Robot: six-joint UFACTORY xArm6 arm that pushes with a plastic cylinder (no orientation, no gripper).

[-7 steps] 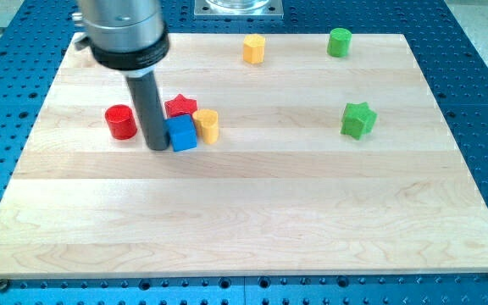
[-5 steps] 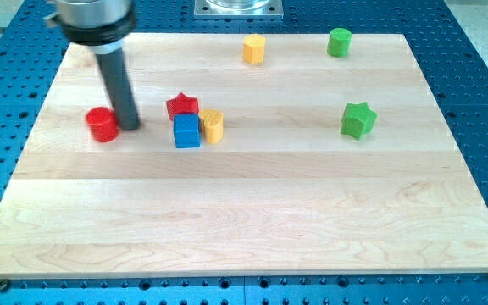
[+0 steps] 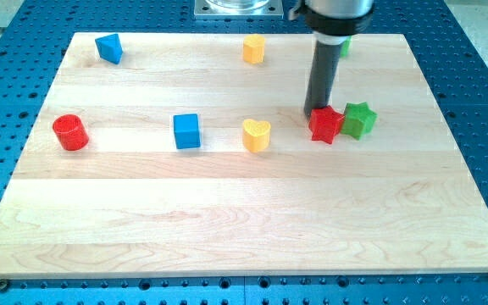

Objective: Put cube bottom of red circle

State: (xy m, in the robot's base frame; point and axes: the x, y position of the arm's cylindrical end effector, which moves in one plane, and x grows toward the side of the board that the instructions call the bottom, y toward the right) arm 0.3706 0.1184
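The blue cube (image 3: 187, 131) sits left of the board's middle. The red circle (image 3: 70, 132), a short cylinder, stands near the board's left edge, level with the cube and well to its left. My tip (image 3: 313, 113) is far to the right, touching the top-left of the red star (image 3: 325, 124), which rests against the green star (image 3: 359, 119). The tip is a long way from both the cube and the red circle.
A yellow heart (image 3: 257, 135) lies right of the cube. A blue wedge-like block (image 3: 108, 47) is at the top left. A yellow block (image 3: 254, 49) is at the top middle. A green block (image 3: 343, 47) is mostly hidden behind the rod.
The rod has moved from beside the red circle to the right side. The red star now sits by the green star, the yellow heart is apart from the cube, and the red circle is further left.
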